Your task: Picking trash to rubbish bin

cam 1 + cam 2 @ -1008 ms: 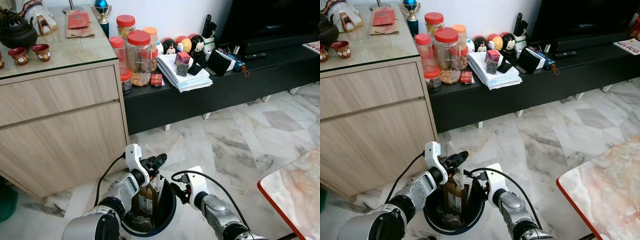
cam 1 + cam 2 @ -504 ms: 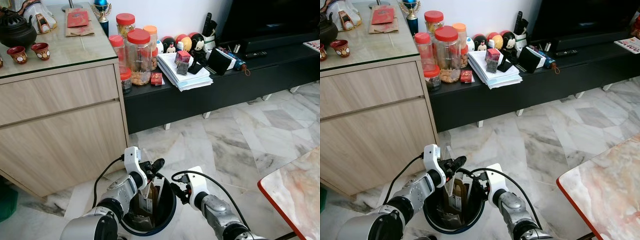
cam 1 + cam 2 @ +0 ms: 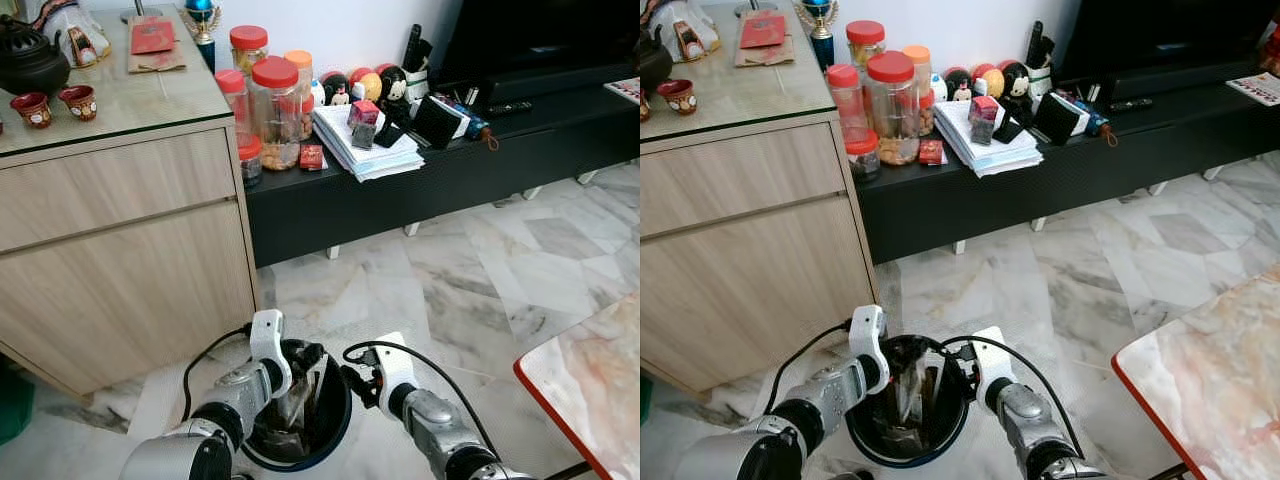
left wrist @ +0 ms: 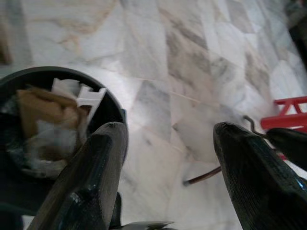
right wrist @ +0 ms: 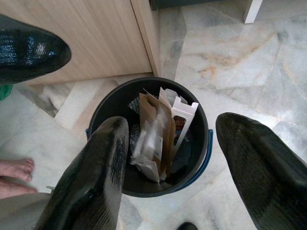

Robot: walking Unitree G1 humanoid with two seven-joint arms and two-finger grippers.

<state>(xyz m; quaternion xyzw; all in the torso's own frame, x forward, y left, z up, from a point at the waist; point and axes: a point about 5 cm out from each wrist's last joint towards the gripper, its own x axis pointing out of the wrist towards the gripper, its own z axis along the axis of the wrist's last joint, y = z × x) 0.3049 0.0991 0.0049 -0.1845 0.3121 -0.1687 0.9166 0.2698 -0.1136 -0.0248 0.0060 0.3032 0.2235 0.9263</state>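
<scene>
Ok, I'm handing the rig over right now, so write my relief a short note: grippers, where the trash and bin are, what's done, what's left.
Left gripper: open, nothing between the fingers, at the rim of the rubbish bin.
Right gripper: open, nothing held, just above the bin.
Trash: brown paper bag, white carton and wrappers sit inside the bin, on the marble floor beside the wooden cabinet.
Done: that trash is in the bin.
Left: no loose trash visible on the floor here; probably draw both arms back and look elsewhere.
Note: a person's bare foot stands close to the bin.
</scene>
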